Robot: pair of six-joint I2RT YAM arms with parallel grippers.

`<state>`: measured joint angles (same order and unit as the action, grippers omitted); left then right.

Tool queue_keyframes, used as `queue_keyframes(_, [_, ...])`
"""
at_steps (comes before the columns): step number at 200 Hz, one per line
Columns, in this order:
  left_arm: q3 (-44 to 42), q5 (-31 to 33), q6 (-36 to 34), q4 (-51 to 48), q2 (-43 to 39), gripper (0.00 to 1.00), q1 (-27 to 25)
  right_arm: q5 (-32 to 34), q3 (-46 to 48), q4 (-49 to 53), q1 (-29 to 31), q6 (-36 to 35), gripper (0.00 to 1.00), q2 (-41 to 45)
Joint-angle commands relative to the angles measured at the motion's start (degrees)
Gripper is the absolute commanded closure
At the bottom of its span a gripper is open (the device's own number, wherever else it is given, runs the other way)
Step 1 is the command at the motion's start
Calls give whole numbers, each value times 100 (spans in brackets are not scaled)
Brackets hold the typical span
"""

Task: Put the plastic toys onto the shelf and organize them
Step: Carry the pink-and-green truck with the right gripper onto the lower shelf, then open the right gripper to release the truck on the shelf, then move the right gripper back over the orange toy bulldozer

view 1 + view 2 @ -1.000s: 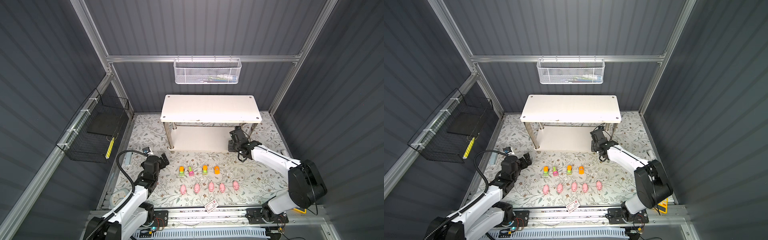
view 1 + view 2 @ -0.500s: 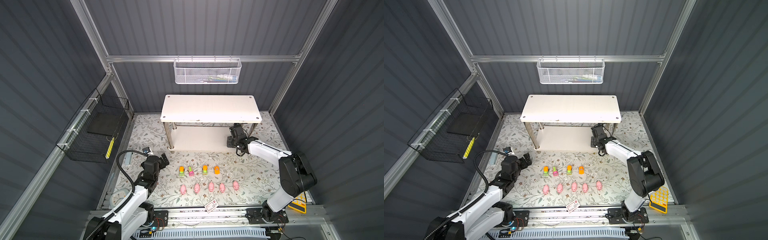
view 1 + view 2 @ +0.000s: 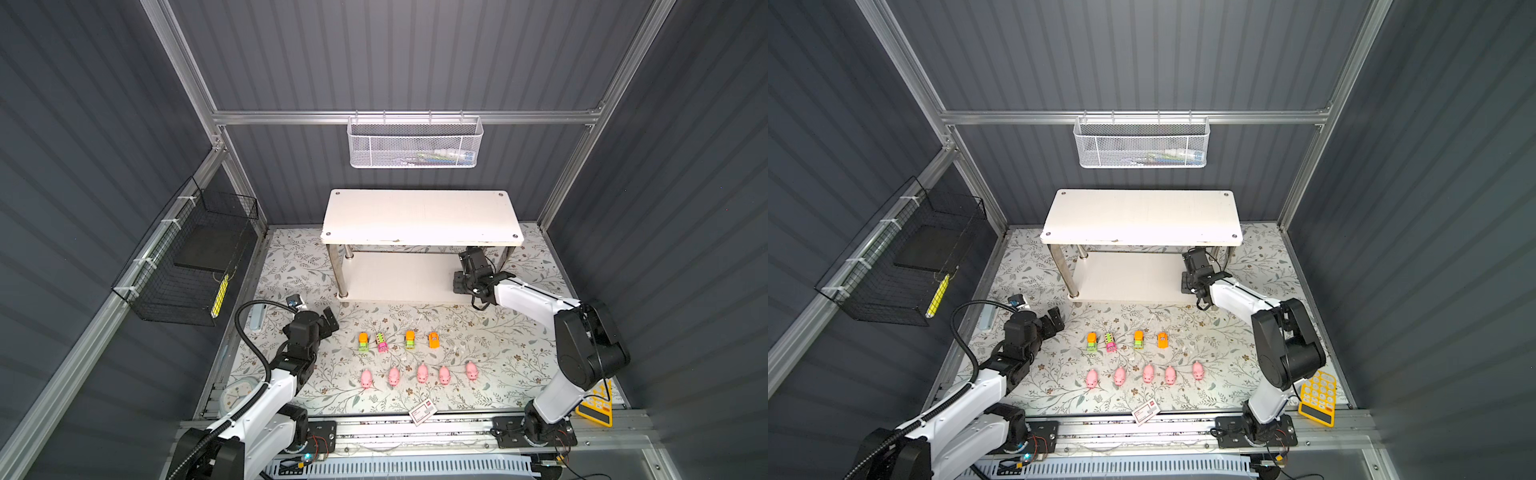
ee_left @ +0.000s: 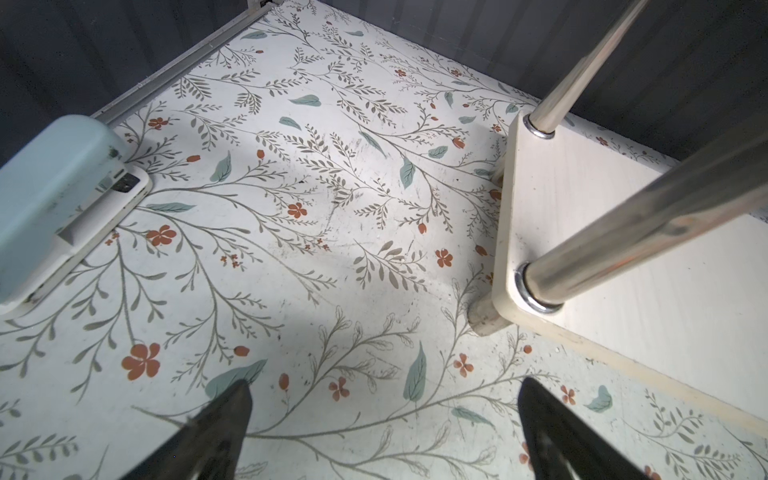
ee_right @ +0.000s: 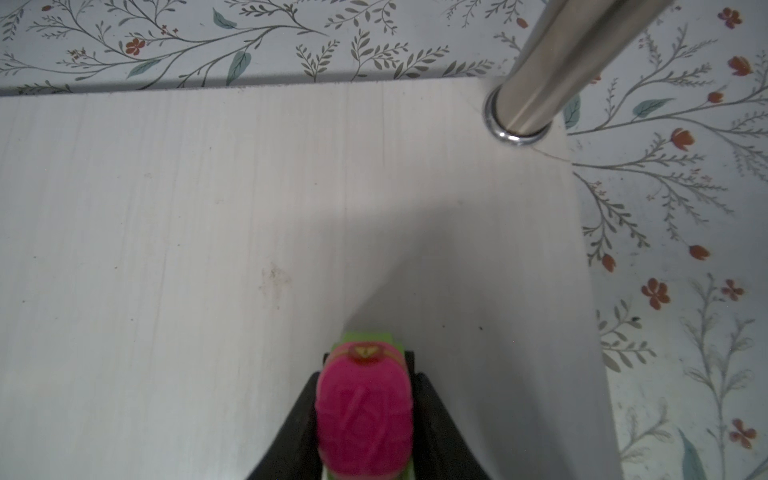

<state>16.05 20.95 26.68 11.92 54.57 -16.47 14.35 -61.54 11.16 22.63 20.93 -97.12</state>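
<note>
Barely begun. Grasps pink-and-green car [image 5: 363, 415] in right hand [image 5: 368, 376], over lower board [image 5: 208, 208] of shelf [image 3: 1142, 216] near corner post [image 5: 540, 62]. Holds left hand [image 4: 382, 386] released, empty, above desk [image 3: 498, 353]. Leaves four cars [image 3: 410, 340] and five pigs [image 3: 422, 372] in rows on desk; top board [image 3: 419, 216] bare. White mesh basket [image 3: 415, 145]: unclear items. Black wire basket [image 3: 166, 291]: dark slab [image 3: 208, 253].

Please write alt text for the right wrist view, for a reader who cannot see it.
A pink and green toy car sits between the right gripper's black fingers over the shelf's white lower board. A shiny metal post stands at the board's corner, with floral mat beyond.
</note>
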Motion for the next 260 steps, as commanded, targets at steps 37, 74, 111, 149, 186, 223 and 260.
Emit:
queue_keyframes(37, [-64, -40, 73, 16, -56, 0, -14, -54, -53, 27, -37, -28, 55, 0])
queue_keyframes(74, [-50, -29, 68, -78, -134, 0, -14, -127, 63, -48, -35, -6, 50, 185])
queue_keyframes(111, [24, -119, -45, -343, -530, 0, -14, -291, 356, -175, -14, -45, 46, 595])
queue_keyframes(149, [126, -257, -112, -664, -855, 0, -14, -338, 914, -603, 137, -69, 43, 1121])
queue_keyframes(186, [174, -492, -38, -797, -1154, 0, -23, -210, 1501, -938, 361, -1, 41, 1634])
queue_keyframes(223, [301, -552, -119, -915, -1193, 0, -54, 352, 2030, -1118, 1017, -137, 37, 2405])
queue_keyframes(260, [368, -574, -145, -682, -954, 0, -93, 586, 2314, -790, 1604, 167, 36, 3024])
